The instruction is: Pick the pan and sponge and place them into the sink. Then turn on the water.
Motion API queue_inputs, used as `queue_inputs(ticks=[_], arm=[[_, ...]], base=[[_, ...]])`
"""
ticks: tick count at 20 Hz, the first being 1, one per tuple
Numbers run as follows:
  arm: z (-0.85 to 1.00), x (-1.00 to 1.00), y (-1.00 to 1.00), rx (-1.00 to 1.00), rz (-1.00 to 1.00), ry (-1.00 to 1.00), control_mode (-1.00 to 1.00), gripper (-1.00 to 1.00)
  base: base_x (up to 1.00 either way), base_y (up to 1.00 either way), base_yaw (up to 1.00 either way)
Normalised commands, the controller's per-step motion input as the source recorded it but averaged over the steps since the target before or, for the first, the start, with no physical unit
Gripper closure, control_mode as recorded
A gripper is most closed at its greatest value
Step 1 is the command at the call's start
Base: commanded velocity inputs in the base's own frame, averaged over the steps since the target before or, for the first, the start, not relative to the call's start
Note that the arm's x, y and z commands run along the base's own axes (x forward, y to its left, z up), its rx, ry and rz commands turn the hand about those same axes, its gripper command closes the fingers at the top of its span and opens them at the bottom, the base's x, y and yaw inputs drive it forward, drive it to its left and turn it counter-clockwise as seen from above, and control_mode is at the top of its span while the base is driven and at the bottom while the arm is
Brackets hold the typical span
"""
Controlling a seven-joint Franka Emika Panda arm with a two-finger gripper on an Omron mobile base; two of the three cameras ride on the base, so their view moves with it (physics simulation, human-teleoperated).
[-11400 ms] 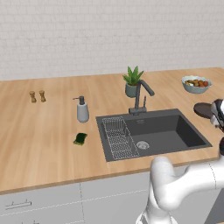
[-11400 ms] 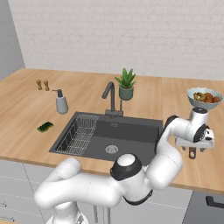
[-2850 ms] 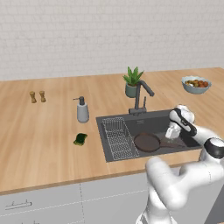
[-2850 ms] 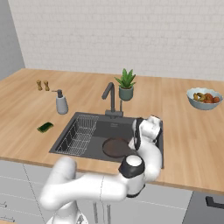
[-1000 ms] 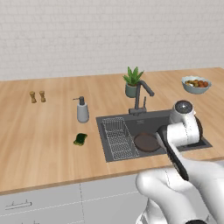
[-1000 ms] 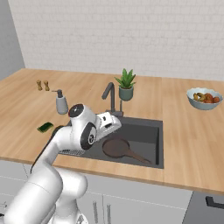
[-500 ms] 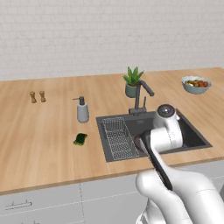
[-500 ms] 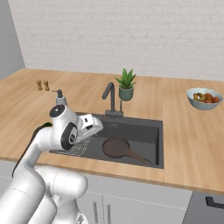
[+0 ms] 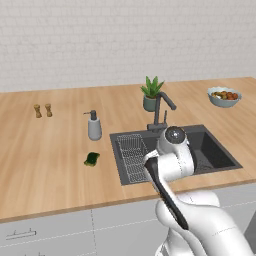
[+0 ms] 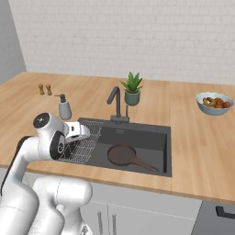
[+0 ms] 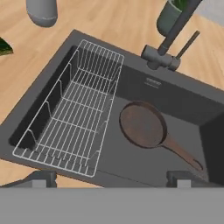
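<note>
Looking down through the hand view, we see the dark brown pan (image 11: 142, 124) lying flat on the floor of the sink (image 11: 144, 89), its long handle running toward the basin's lower right corner. In the right base view the pan (image 10: 122, 154) sits in the open half of the basin, beside the wire rack (image 10: 87, 141), with the handle pointing toward the front right. The rack (image 11: 74, 122) fills the left part of the basin and touches its wall.

Our gripper (image 11: 112, 177) hangs above the front edge of the sink with its two dark fingertips (image 11: 41, 177) set wide apart and nothing between them. From the right base view the hand (image 10: 77, 131) is over the rack's near left corner. In the left base view our white arm covers the middle of the basin, so the pan is hidden there.

We find the green sponge (image 9: 91, 159) on the wooden counter (image 9: 50, 150), left of the sink (image 9: 220, 155) and just in front of the grey soap dispenser (image 9: 94, 127), apart from both. The dark faucet (image 10: 115, 104) stands at the back rim of the basin with its spout angled over it; we see no stream. A potted plant (image 10: 132, 88) is just behind the faucet, a bowl of fruit (image 10: 213, 103) well off to the right, and two small shakers (image 9: 43, 110) far left.
</note>
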Motion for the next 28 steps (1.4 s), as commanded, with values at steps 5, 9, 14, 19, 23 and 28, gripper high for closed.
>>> queue_inputs(ticks=[5,9,14,19,23,28], arm=[[0.00,0.30,0.49,0.24,-0.21,0.02,-1.00,-1.00],[0.08,0.35,0.50,0.24,-0.24,0.21,-1.00,-1.00],[0.01,0.48,0.55,0.15,-0.22,0.24,-1.00,-1.00],[0.10,0.46,0.44,0.07,-0.17,0.33,-1.00,-1.00],[0.00,0.39,0.42,0.00,-0.09,0.27,-1.00,-1.00],[-0.24,0.34,0.46,0.00,-0.08,0.17,-1.00,-1.00]], base=[[0.00,0.00,0.00],[0.00,0.00,0.00],[0.00,0.00,0.00],[0.00,0.00,0.00],[0.00,0.00,0.00],[0.00,0.00,0.00]])
